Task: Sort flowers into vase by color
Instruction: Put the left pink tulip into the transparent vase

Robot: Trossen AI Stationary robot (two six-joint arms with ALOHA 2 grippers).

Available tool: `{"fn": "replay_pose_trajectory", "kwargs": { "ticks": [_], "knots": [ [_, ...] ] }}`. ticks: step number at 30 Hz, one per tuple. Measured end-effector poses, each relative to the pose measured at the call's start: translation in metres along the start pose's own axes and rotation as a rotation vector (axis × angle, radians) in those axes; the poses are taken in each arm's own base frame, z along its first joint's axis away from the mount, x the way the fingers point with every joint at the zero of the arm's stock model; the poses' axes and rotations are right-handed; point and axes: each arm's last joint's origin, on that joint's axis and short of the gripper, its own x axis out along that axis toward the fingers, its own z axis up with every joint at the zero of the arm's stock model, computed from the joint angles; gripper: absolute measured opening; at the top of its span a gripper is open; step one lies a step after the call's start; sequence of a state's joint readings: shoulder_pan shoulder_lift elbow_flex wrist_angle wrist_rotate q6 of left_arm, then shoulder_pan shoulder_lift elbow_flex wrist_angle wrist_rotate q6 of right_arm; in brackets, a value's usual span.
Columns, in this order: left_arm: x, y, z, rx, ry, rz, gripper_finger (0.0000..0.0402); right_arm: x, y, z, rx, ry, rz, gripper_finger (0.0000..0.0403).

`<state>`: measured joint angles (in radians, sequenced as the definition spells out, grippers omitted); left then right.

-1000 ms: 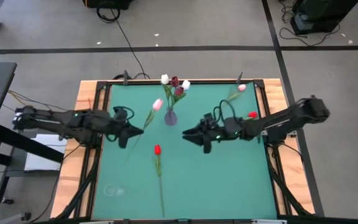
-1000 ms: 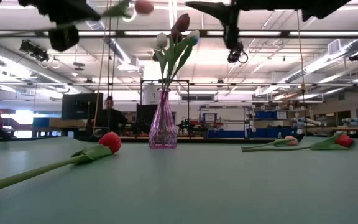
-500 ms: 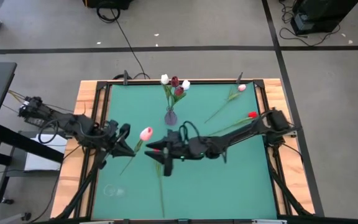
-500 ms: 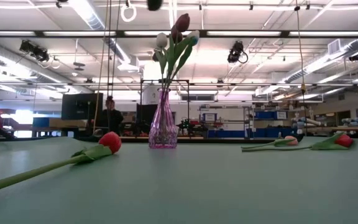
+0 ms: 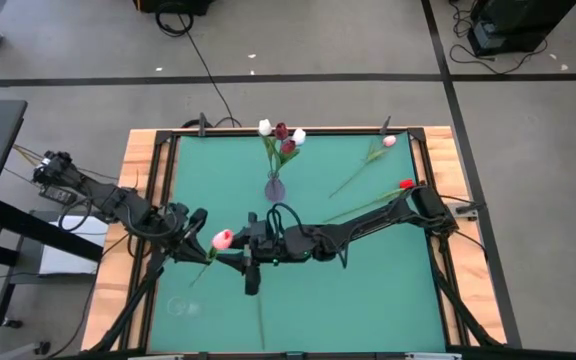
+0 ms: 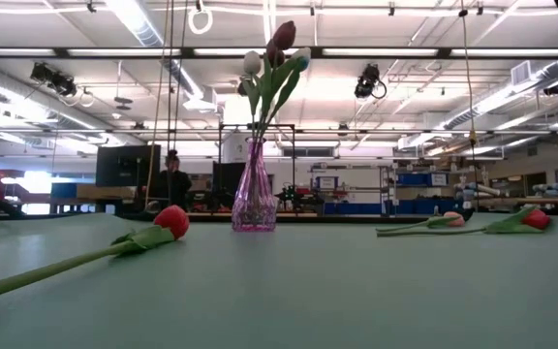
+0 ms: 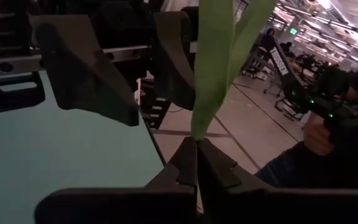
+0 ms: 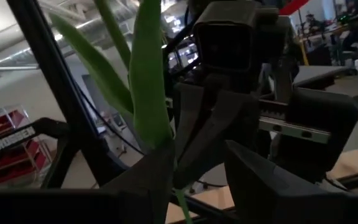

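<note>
High view: left hand [image 5: 200,240] pinches pink tulip [image 5: 222,239]; right hand [image 5: 240,256] seemingly alongside.

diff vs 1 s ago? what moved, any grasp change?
Left gripper pulled back toward the near left of the table, still shut on the pink tulip. Right gripper swept from right of the vase across the mat to meet it; its fingers now straddle the tulip's stem, not yet closed. Both left the low view. Unchanged: vase bouquet, red tulip and the two flowers at the right.
</note>
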<state>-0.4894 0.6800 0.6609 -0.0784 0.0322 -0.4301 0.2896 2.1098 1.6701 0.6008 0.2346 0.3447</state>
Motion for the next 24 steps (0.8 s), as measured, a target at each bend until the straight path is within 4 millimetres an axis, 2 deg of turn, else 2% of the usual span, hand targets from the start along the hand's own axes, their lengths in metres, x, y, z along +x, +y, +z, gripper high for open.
{"fn": "replay_pose_trajectory", "kwargs": {
  "ticks": [9,19,24],
  "knots": [
    [-0.002,-0.003,0.002,-0.001,-0.033,-0.005,0.0004,-0.001,0.004,0.002,0.011,0.021,0.048,0.0134],
    [-0.012,-0.007,0.008,0.008,-0.088,-0.041,0.0004,-0.001,0.003,0.006,0.035,-0.028,0.012,0.0178],
    [-0.01,-0.005,0.006,0.009,-0.066,-0.021,0.0004,-0.002,0.005,0.011,0.022,-0.068,0.035,0.0178]
  ]
}}
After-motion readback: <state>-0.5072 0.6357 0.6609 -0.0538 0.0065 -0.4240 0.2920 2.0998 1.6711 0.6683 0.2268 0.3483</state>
